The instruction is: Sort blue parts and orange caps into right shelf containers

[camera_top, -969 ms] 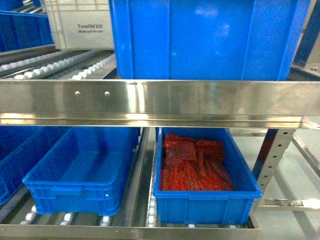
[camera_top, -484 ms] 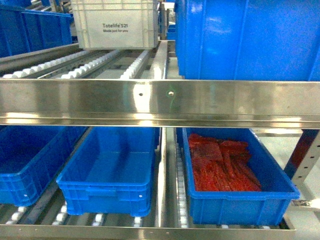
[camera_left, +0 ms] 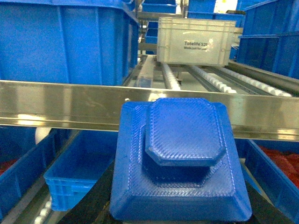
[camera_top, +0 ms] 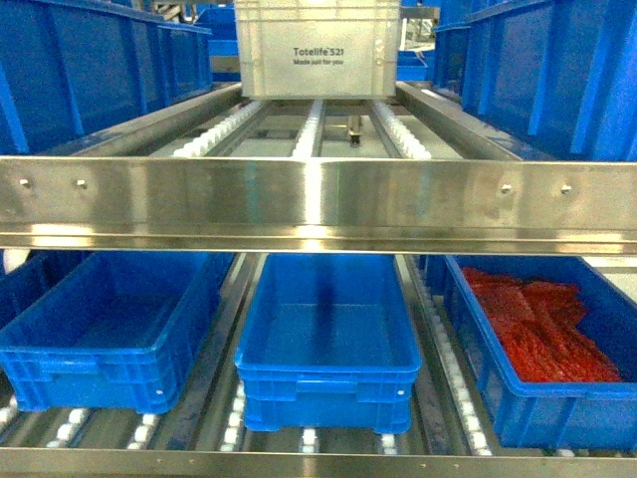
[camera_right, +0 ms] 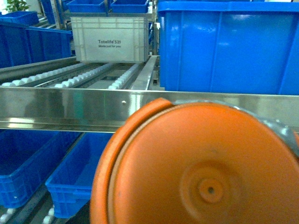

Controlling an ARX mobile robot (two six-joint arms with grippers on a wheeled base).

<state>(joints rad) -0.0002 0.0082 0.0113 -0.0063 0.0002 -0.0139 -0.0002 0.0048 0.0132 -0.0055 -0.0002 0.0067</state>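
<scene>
Crates on the lower shelf number four: a blue crate (camera_top: 109,344) left, a second blue crate (camera_top: 328,344) centre, a third crate (camera_top: 557,398) right holding red-orange pieces (camera_top: 542,324), and another at the far left. One grey crate (camera_top: 317,50) stands above. One blue part (camera_left: 180,158) fills the left wrist view, one orange cap (camera_right: 201,163) the right; neither pincer's state can be told.

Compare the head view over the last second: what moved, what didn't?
The view slid left along the shelf. The crate of red parts went from centre to the right edge, the empty blue crate from left to centre, and the grey crate from upper left to top centre. A third lower crate came further into view. Nothing on the shelf itself shifted.
</scene>
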